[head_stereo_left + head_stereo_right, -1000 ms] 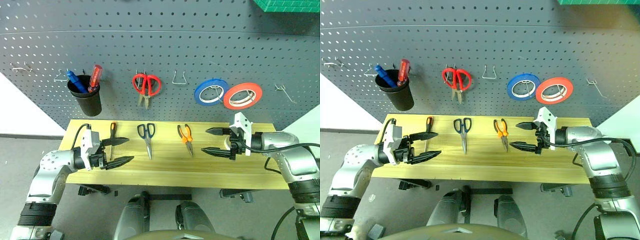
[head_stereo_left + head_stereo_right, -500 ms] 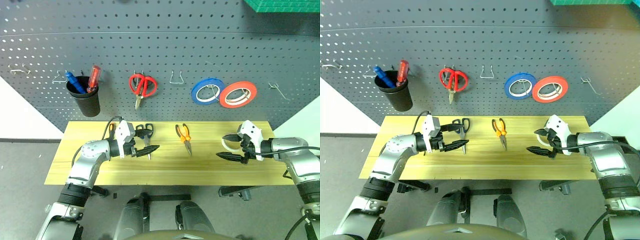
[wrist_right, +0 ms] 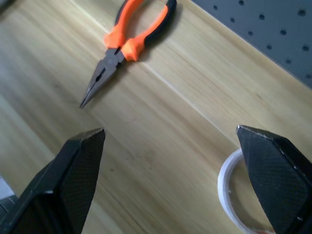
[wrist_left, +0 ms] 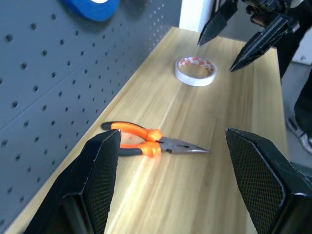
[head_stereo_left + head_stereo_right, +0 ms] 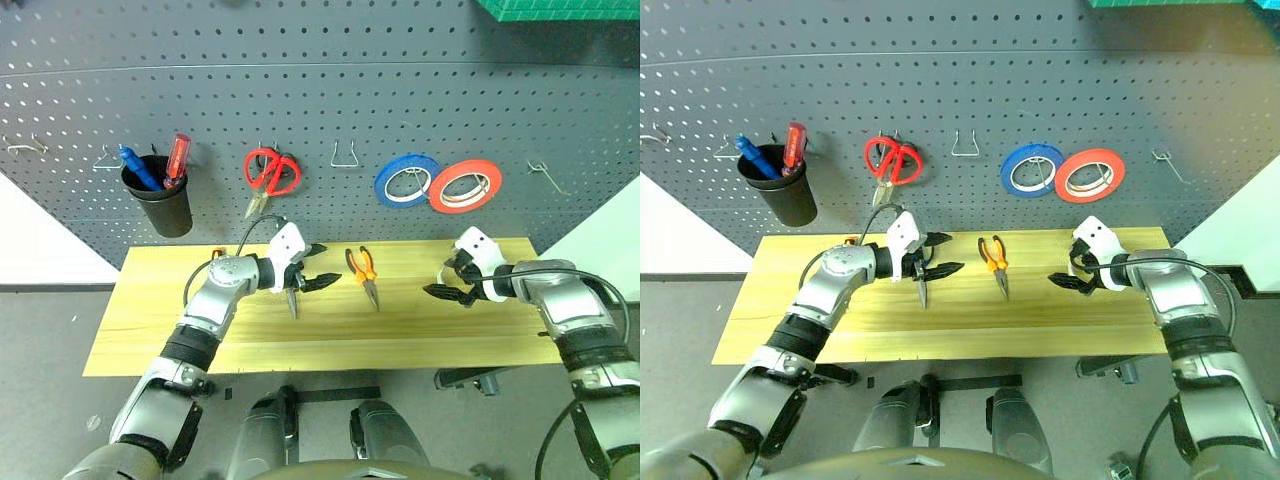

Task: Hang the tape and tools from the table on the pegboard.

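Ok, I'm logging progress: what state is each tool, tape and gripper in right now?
Left gripper: open, over the dark-blue scissors.
Right gripper: open, by the white tape.
Pliers: closed, flat on the table.
White tape: flat on the table.
Red scissors: hung, closed.

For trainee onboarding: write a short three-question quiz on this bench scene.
1. True or false: the pliers hang on the pegboard.
2. Which lies on the table? A blue tape; B white tape; C red tape.
3. Fill in: the left tool and right tool are both ____.
Key: 1 false; 2 B; 3 open.
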{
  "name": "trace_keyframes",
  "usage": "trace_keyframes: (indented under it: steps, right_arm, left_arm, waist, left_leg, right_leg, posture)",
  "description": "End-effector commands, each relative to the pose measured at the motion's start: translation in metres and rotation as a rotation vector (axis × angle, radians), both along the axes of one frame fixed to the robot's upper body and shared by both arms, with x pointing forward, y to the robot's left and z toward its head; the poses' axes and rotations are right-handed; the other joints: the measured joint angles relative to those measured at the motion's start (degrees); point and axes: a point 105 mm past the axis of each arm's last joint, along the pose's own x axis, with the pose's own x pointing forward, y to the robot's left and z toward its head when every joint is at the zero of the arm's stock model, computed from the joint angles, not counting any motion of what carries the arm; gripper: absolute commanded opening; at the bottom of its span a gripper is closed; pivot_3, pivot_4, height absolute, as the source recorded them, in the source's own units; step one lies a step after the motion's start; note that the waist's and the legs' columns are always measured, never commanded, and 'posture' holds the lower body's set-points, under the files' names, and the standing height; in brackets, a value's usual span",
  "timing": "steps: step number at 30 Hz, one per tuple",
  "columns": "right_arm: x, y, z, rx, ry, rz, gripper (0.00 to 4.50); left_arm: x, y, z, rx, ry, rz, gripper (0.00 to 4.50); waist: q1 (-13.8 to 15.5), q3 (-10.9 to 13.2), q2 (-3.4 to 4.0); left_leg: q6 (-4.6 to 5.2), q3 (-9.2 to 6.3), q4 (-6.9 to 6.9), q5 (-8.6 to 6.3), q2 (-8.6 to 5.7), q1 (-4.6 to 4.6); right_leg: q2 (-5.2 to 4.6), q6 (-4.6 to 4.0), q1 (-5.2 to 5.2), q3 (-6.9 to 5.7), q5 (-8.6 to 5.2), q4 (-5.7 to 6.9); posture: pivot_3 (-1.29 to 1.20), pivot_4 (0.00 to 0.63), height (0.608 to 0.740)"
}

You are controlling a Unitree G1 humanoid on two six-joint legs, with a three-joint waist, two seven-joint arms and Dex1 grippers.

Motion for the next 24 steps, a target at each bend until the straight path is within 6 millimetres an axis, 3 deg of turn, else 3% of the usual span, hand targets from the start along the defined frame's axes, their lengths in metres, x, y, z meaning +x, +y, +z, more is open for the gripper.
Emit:
trace_keyframes:
  steps: [1,11,17,24]
  right_arm:
    - [0.012,-0.005,-0.001,-0.035,0.017,-0.051,4.50]
    - [0.034,-0.021,-0.011,-0.175,0.019,-0.160,4.50]
    - [0.028,-0.029,-0.024,-0.204,0.090,-0.188,4.50]
    - [0.025,-0.024,-0.036,-0.186,0.126,-0.227,4.50]
  left_arm:
    - [0.009,-0.005,-0.005,0.110,-0.054,0.005,3.58]
    - [0.006,-0.035,-0.003,0.105,-0.024,-0.036,3.58]
    - [0.008,-0.052,0.001,0.099,-0.022,-0.038,3.58]
    - [0.010,-0.056,-0.005,0.116,0.006,-0.010,3.58]
  waist:
    - [0.06,0.01,0.01]
    - [0.14,0.31,-0.11]
    - [0.22,0.62,-0.11]
    - [-0.05,0.89,-0.09]
  left_leg:
    - [0.00,0.01,-0.01,0.00,0.00,-0.01]
    - [0.18,0.18,-0.02,-0.10,0.00,-0.08]
    - [0.19,0.19,-0.01,-0.11,0.00,-0.09]
    - [0.20,0.24,-0.01,-0.11,0.02,-0.04]
  right_leg:
    - [0.00,0.00,-0.02,0.01,0.00,0.00]
    - [0.00,0.02,-0.10,0.08,0.00,0.00]
    - [0.00,0.04,-0.09,0.08,0.01,0.01]
    - [0.03,0.05,-0.09,0.13,0.02,0.03]
  posture:
    - [-0.18,0.179,0.740]
    - [-0.15,0.203,0.740]
    - [-0.14,0.205,0.740]
    - [-0.16,0.218,0.740]
